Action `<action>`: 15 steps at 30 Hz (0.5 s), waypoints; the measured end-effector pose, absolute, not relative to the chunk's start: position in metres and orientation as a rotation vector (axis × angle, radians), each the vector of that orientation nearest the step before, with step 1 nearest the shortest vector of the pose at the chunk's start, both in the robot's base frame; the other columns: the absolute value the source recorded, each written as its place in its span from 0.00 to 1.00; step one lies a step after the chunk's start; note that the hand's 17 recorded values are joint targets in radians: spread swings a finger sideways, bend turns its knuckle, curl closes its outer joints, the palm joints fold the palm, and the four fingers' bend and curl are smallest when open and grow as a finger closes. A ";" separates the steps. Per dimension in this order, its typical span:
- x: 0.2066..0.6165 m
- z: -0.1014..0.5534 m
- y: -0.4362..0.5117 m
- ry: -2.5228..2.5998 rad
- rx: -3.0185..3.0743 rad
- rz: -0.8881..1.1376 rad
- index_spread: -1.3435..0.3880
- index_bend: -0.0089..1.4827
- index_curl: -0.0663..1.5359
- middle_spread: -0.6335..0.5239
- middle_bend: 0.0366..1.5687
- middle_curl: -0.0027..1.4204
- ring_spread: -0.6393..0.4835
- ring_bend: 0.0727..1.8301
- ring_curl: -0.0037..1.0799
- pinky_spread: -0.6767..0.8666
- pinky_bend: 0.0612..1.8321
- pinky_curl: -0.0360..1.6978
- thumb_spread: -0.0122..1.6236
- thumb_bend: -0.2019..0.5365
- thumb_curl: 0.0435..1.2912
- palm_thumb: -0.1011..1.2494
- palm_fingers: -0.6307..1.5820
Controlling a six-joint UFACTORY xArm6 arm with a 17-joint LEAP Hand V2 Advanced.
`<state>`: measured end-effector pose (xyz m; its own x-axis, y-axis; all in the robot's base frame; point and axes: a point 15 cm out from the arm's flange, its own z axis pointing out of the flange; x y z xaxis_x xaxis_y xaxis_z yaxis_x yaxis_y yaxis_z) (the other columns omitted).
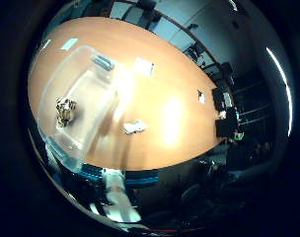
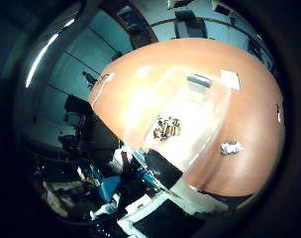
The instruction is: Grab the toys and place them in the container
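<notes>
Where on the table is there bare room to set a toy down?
The table is mostly bare: a wide patch lies between the small white toy and the far rim, and another past the clear container. The container's own footprint is taken; it already holds a striped toy. A white card lies beside the container.

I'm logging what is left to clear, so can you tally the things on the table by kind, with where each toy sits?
Clear plastic container: 1
Striped toy inside the container: 1
White toy on the table beside the container: 1
White cards or papers on the table, too small to identify: 4
Total: 7
</notes>
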<state>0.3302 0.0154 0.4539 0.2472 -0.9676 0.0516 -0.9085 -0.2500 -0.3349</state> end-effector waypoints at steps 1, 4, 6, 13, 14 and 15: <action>0.330 0.450 -0.001 1.784 -2.279 -0.371 0.54 0.11 0.23 0.60 0.12 0.24 0.75 0.19 0.24 0.75 0.21 0.28 0.65 0.24 0.19 0.43 0.34; 0.324 0.440 -0.050 1.867 -2.261 -0.384 0.54 0.11 0.22 0.59 0.11 0.24 0.74 0.18 0.23 0.75 0.21 0.26 0.65 0.24 0.19 0.43 0.35; 0.318 0.428 -0.077 1.903 -2.271 -0.378 0.54 0.11 0.22 0.59 0.11 0.24 0.74 0.18 0.23 0.75 0.21 0.25 0.65 0.25 0.19 0.44 0.35; 0.310 0.368 -0.154 1.944 -2.368 -0.396 0.54 0.12 0.21 0.58 0.11 0.24 0.74 0.16 0.22 0.72 0.18 0.23 0.65 0.25 0.21 0.51 0.35; 0.307 0.361 -0.168 1.955 -2.397 -0.407 0.54 0.12 0.21 0.58 0.11 0.24 0.74 0.15 0.22 0.72 0.18 0.22 0.64 0.25 0.21 0.52 0.35; 0.304 0.354 -0.179 1.970 -2.426 -0.413 0.54 0.12 0.22 0.58 0.11 0.24 0.74 0.15 0.22 0.72 0.18 0.22 0.64 0.24 0.21 0.52 0.34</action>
<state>0.3044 -0.1794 0.3538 0.1849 -0.9604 0.2083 -0.9633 -0.2191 -0.1552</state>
